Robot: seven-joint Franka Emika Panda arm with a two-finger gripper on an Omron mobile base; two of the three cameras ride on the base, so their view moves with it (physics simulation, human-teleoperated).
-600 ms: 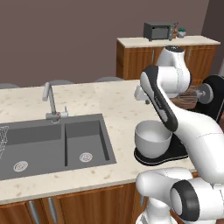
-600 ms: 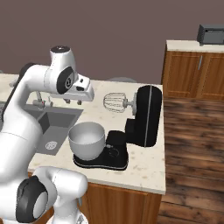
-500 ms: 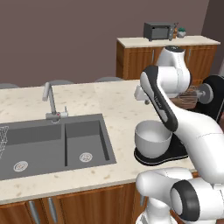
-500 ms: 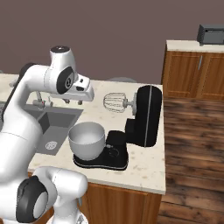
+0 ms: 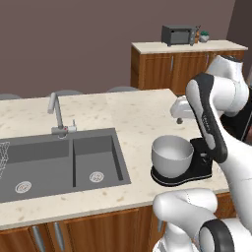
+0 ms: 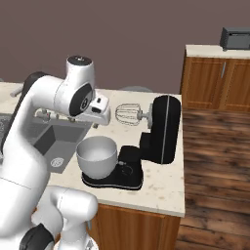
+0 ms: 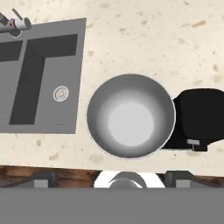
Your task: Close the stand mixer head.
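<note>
Speckled beige surface [image 6: 161, 188], wood cabinets beneath, dark floorboards to the right. Mixer head [image 6: 164, 128]: glossy black, tilted up and back on its column, whisk [image 6: 128, 114] held out sideways above and behind the bowl [image 6: 97, 156]. Bowl seated on the black base plate [image 6: 124, 178], seen from straight above in the hand view [image 7: 130, 116]. Double sink [image 5: 54, 160] and faucet [image 5: 58, 115] set to the left. Fingers [image 6: 104, 119] poised over the bowl, beside the whisk; they are spread wide apart. Microwave [image 5: 178, 35] on the far counter.
</note>
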